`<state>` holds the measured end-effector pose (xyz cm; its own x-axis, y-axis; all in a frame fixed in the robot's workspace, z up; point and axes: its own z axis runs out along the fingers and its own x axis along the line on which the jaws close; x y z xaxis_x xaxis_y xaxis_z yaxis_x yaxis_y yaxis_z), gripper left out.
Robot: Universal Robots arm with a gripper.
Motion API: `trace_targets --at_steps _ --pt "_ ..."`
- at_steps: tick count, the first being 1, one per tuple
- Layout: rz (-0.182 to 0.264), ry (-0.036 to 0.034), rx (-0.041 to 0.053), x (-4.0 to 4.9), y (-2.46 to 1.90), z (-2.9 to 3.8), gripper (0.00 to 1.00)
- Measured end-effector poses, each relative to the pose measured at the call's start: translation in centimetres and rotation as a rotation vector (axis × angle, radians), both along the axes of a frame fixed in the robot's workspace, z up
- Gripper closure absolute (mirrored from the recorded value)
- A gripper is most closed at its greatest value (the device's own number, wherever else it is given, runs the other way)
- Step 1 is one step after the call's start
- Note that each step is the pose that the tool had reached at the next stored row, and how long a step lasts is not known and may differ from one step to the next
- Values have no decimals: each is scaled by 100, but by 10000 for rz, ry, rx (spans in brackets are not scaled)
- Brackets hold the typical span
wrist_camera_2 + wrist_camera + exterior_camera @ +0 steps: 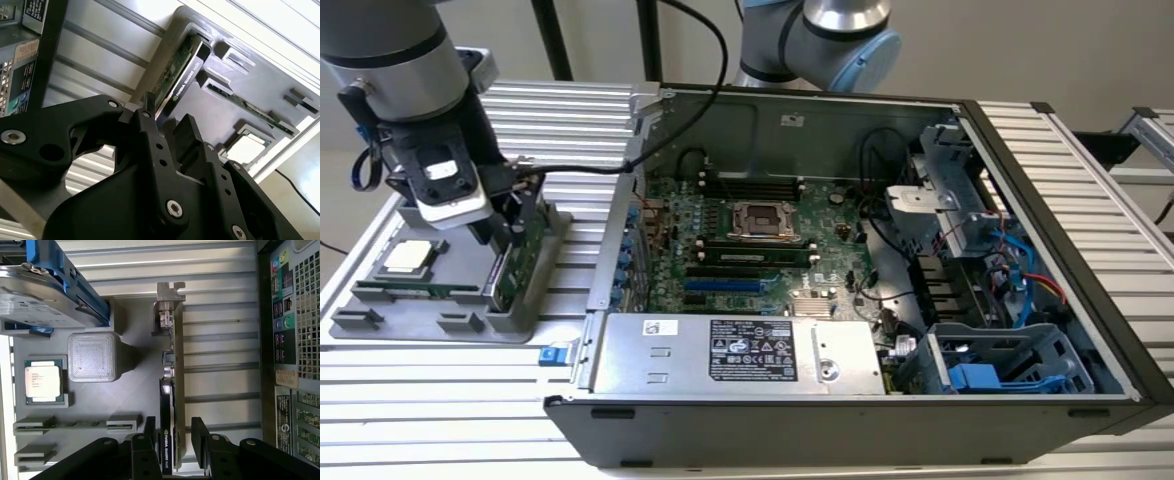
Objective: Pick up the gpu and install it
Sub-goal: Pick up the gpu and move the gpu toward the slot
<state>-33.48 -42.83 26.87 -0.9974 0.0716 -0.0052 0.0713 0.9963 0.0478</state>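
Bright even light, w/ glare on table (280,30) slats in second wrist view, pincer (167,112) dark against it, soft shadows on tray (100,400).

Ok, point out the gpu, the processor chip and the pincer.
gpu (172,380): first wrist view, edge facing the camera, mid-length.
processor chip (44,382): first wrist view, middle of its silver lid.
pincer (174,426): first wrist view, midway between its open fingertips, astride the gpu.

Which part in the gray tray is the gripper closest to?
The gpu, standing on edge and straddled by the open gripper; the processor and hard drive sit farther off.
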Motion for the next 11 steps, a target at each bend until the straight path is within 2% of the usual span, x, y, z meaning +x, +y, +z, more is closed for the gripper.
trace_targets --at_steps 11 --pt "0 18 -1 0 0 -65 0"
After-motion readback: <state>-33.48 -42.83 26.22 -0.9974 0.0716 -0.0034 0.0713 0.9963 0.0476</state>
